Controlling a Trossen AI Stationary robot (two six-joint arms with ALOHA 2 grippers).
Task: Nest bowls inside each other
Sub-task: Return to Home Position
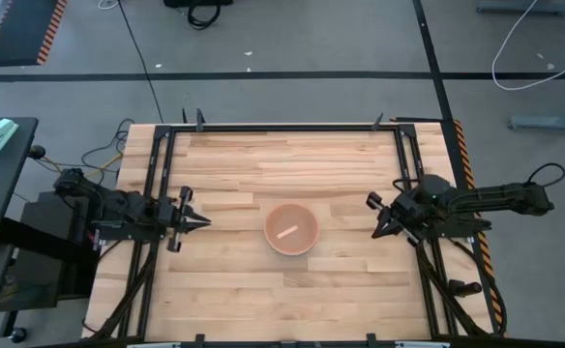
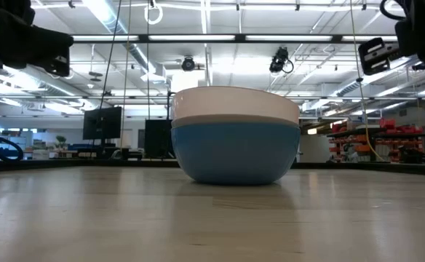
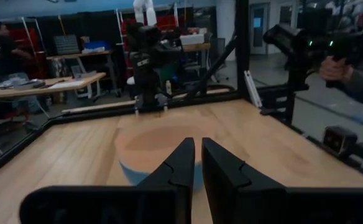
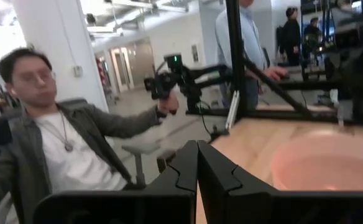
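Sitting near the middle of the table (image 1: 263, 159), the three bowls are nested in one stack. The blue bowl (image 2: 234, 156) stands on the wood, the pale grey bowl (image 2: 234, 105) shows as a band above its rim, and the salmon pink bowl (image 1: 291, 229) lies innermost, seen from above. The left hand (image 3: 197, 142) hangs by the table's left edge, fingers clenched, holding nothing. The right hand (image 4: 197, 143) hangs by the right edge, likewise clenched and empty, well apart from the stack.

bright ceiling strip lights (image 2: 220, 38), soft shadow under bowl stack (image 2: 234, 149)
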